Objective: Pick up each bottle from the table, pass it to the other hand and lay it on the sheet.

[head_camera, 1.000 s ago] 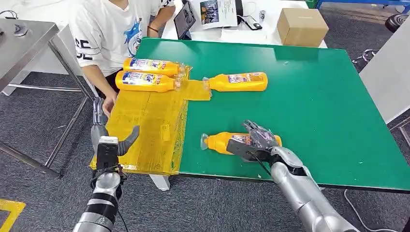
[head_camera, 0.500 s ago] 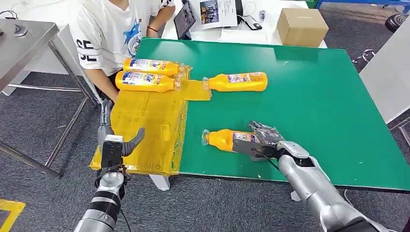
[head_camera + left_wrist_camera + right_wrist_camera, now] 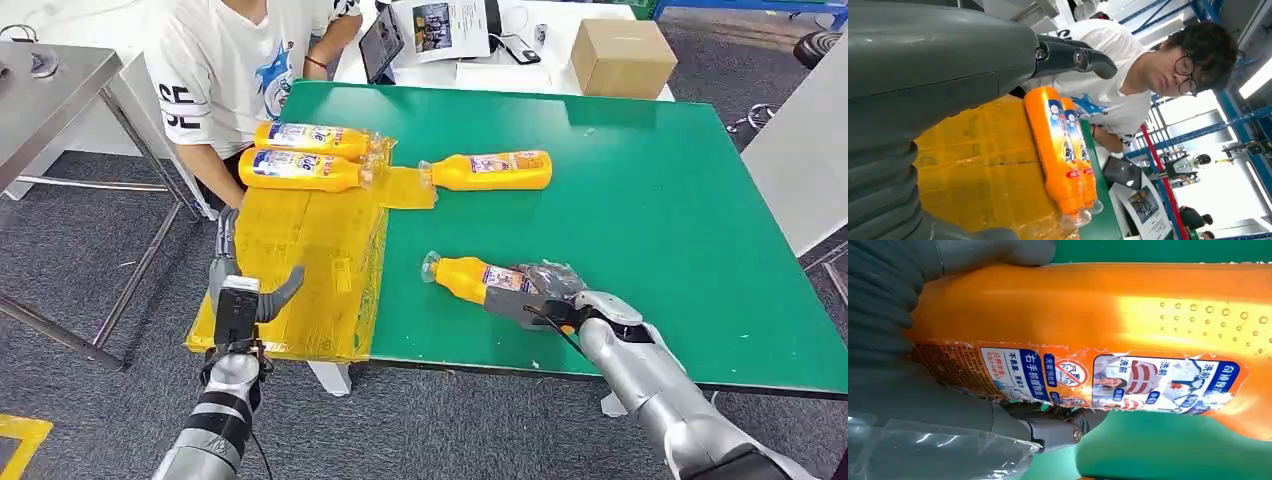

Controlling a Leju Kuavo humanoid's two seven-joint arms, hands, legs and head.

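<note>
Right hand (image 3: 545, 292) has its fingers wrapped around the base end of an orange bottle (image 3: 475, 277) near the front of the green table (image 3: 650, 220), so that end's mostly hidden. Can't tell if it's lifted. Left hand (image 3: 238, 292) hangs open, holding nothing, over the yellow sheet (image 3: 310, 250), blocking part of the near edge.

person in white shirt (image 3: 225, 70) beside table | cardboard box (image 3: 624, 56) beyond table | tablet (image 3: 381, 42)

Silver arms, dark grey fingers (image 3: 228, 240)
</note>
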